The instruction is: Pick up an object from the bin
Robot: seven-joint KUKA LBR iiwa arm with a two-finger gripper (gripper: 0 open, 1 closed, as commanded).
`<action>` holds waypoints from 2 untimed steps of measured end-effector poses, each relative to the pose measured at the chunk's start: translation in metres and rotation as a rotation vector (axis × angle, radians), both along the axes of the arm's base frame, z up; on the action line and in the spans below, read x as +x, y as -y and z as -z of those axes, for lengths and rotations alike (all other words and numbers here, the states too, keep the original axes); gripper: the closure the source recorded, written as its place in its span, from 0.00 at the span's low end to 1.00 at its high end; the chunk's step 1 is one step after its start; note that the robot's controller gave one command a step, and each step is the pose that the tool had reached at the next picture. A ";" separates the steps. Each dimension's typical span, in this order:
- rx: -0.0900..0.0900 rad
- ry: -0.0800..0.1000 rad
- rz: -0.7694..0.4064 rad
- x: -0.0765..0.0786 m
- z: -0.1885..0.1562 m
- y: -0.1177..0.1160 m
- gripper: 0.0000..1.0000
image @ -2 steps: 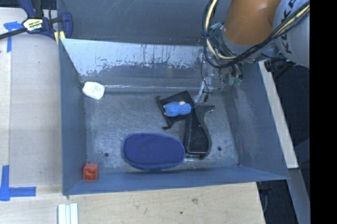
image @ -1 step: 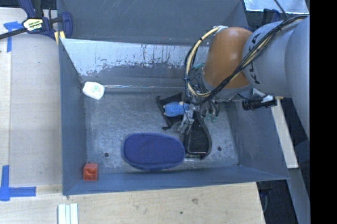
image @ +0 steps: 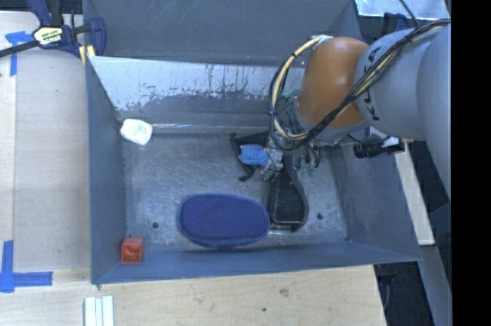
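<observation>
I see my gripper (image: pixel 286 218) low in the bin (image: pixel 103 163), a bit right of the middle of the frame. It sits just beside the right end of a big flat blue oval thing (image: pixel 222 219). I cannot tell if it is open or closed, or if it holds anything. A small blue thing (image: pixel 253 156) lies just up and left of it. A little red block (image: pixel 132 249) is far off, lower left.
</observation>
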State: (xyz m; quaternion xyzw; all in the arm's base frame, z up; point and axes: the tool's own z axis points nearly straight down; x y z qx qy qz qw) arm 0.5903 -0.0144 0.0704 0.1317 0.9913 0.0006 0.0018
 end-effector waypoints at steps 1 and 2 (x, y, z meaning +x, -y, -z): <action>-0.001 0.008 0.008 0.005 -0.108 0.007 1.00; -0.001 0.010 0.021 0.017 -0.248 0.017 1.00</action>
